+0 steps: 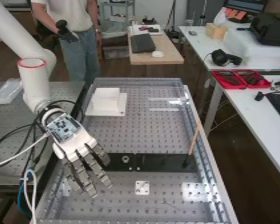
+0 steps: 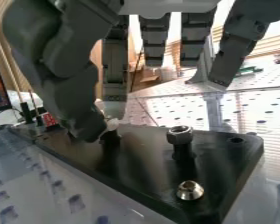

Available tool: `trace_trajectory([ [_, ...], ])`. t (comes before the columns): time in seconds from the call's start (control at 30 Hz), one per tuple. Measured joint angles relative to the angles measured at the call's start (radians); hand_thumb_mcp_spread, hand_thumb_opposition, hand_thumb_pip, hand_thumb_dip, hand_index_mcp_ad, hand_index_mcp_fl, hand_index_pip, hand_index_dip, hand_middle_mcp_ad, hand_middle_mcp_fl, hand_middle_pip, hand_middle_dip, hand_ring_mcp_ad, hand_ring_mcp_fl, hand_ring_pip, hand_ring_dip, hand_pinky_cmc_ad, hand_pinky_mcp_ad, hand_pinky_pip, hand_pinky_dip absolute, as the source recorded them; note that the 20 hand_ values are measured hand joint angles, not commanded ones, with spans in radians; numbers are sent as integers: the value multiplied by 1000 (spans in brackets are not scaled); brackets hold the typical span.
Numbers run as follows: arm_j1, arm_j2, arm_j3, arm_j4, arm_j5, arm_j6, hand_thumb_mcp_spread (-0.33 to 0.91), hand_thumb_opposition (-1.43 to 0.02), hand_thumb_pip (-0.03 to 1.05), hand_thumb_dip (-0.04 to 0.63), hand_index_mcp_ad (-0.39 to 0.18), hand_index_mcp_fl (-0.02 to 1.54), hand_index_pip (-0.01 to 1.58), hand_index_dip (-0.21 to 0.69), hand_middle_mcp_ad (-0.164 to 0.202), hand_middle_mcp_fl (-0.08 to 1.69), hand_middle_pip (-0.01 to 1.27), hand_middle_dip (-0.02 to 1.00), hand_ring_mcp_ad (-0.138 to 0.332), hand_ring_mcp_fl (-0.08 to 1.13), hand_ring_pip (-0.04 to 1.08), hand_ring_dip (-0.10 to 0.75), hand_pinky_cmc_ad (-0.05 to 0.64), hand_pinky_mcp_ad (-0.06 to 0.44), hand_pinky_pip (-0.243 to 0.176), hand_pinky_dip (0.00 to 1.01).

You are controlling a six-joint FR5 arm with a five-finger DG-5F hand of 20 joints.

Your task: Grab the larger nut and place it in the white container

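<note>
High view: I hold my hand (image 1: 74,145) loosely spread over one end of the black plate (image 1: 164,163). Wrist view: my thumb (image 2: 61,75) tip meets my index fingertip; near them the larger nut (image 2: 180,134) tops a dark post, a smaller nut (image 2: 190,190) near it. High view again: the white container (image 1: 107,100) stands well apart.

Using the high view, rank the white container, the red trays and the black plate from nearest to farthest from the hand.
1. Black plate, right beside the hand
2. White container, toward the bench's far end
3. Red trays, on the white table at right
</note>
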Motion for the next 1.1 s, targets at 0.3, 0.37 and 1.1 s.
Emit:
trace_trajectory([
  [0.3, 4, 4, -3, 11, 5, -23, 340, -883, 773, 251, -103, 161, 1548, 155, 86, 0, 110, 215, 176, -2, 197, 87, 380, 309, -105, 731],
  [0.37, 5, 5, -3, 7, 6, -19, 340, -883, 780, 253, -103, 161, 1546, 155, 86, 0, 113, 211, 176, 0, 199, 91, 380, 309, -105, 745],
  [1.1, 11, 0, -3, 17, 19, -29, 340, -892, 782, 251, -101, 208, 1525, 152, 86, 0, 113, 209, 178, 0, 201, 79, 365, 309, -105, 763],
])
